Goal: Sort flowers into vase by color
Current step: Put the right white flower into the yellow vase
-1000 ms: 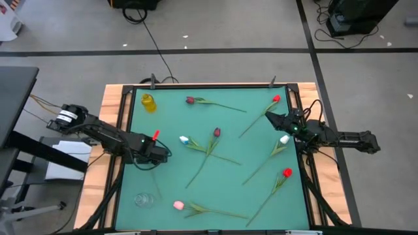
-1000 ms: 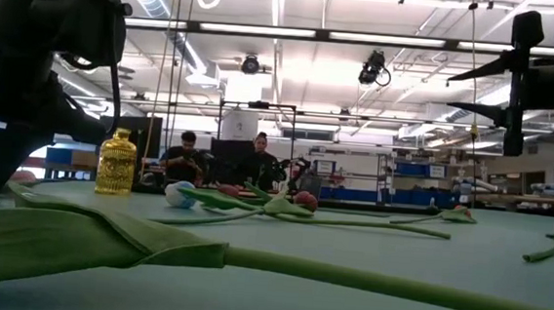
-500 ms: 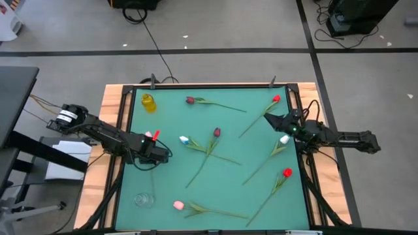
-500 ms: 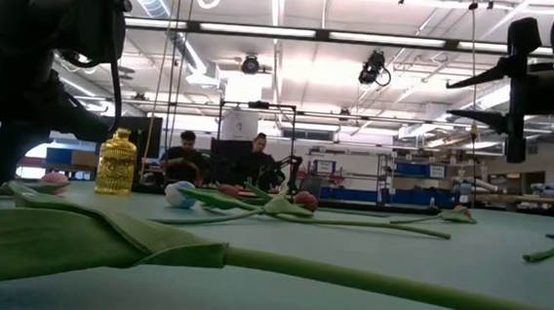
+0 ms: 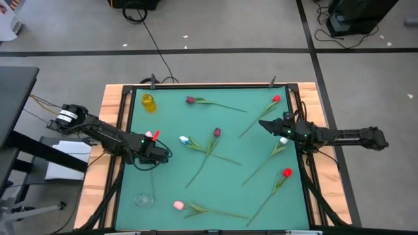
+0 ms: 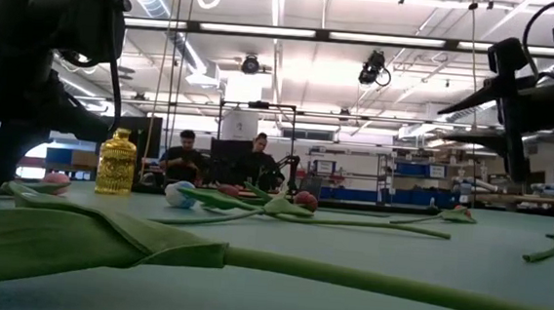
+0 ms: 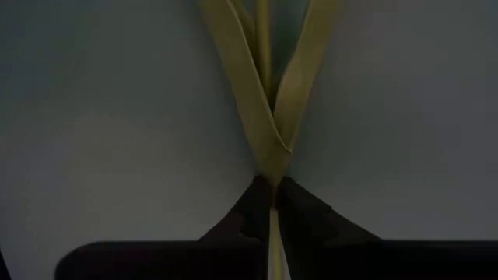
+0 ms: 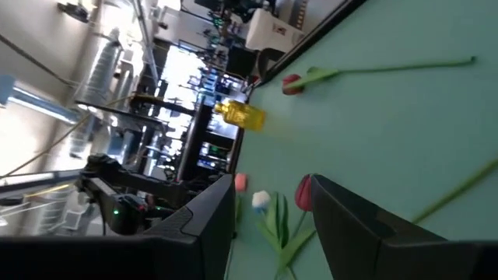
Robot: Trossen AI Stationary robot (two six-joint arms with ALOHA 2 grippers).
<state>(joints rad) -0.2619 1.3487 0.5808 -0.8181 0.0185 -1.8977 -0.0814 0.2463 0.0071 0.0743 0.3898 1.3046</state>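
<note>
My left tool (image 7: 274, 204) is pinched on a tulip stem (image 7: 263, 47) just below its leaves, light and floppy I judge, while my right tool (image 5: 265, 124) hangs open.

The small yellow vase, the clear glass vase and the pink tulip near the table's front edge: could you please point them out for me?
Small yellow vase (image 5: 149, 102), high view, middle of its body.
Clear glass vase (image 5: 144, 200), high view, its rim.
Pink tulip (image 5: 177, 205), high view, its bud head.

Flowers (image 5: 210, 145) across table (image 5: 248, 94); vase (image 5: 149, 102) perhaps rear-left.
</note>
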